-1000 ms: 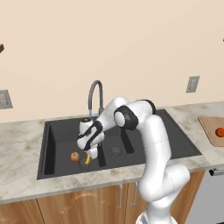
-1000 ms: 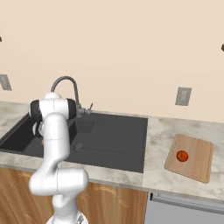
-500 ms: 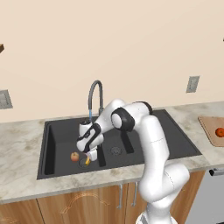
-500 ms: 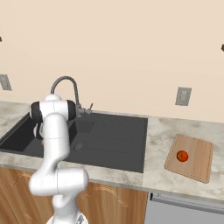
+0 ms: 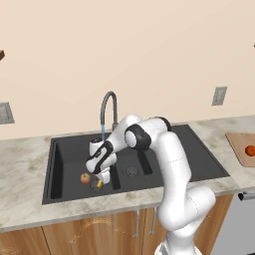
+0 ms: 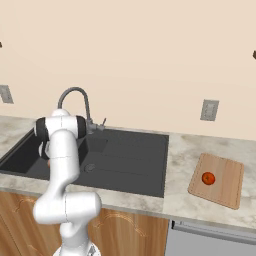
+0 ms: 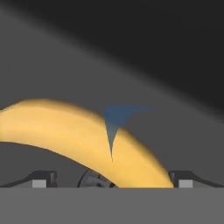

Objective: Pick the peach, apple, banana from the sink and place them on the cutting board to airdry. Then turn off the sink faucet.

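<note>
The white arm bends forward and down into the large basin of the black sink (image 5: 64, 149), its hand (image 5: 101, 175) lowered close to the basin floor. In the hand view the 2 fingertips (image 7: 43, 178) stand spread wide at either side, with the banana (image 7: 83, 140) lying between them and not pinched; whether either tip touches it cannot be told. The banana curves across that view from the left edge to the lower right, over a round dark drain (image 7: 94, 180) partly hidden beneath it. In the left base view the banana (image 5: 99, 185) shows as a small yellow shape just below the hand, and a round reddish fruit (image 5: 85, 178) lies just beside it on the basin floor. The faucet (image 5: 108, 107) arches over the basin behind the hand, a thin blue stream (image 5: 103, 133) falling from its spout. On the surface (image 6: 185, 200) well to the right lies the cutting board (image 6: 227, 185), bearing 1 round orange-red fruit (image 6: 208, 178). In the right base view the arm's own upper link covers the hand and most of the large basin; the cutting board is cut off at the right edge of the left base view.
</note>
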